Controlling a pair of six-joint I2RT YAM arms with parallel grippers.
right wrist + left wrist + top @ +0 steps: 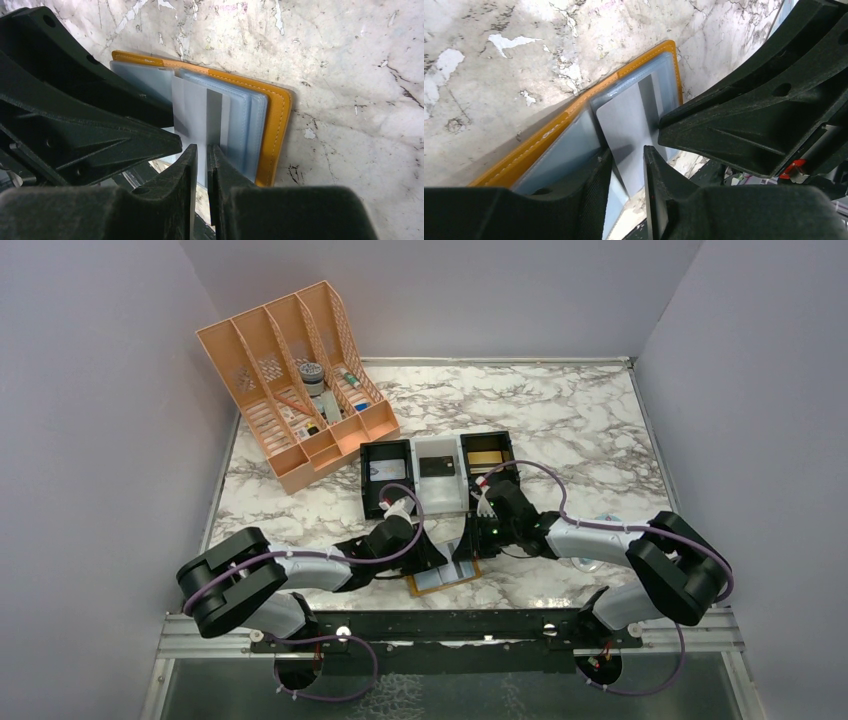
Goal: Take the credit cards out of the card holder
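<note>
The mustard-tan card holder (445, 581) lies open on the marble near the front edge, its pale blue sleeves (247, 120) facing up. A grey credit card (624, 120) sticks partway out of a sleeve toward the arms, and it also shows in the right wrist view (187, 107). My left gripper (626, 160) is open, its fingers straddling the card's free end with a clear gap. My right gripper (202, 150) meets it from the other side, tips at the card's edge. Its jaws are nearly together, a thin slit between them showing the table. In the top view both grippers (432, 558) (468, 552) cover much of the holder.
Behind the holder stands a row of three small bins: black (385, 475), white (437, 470) and black (488, 455). An orange desk organizer (300, 390) with small items sits at the back left. The metal rail (450, 625) runs just in front of the holder.
</note>
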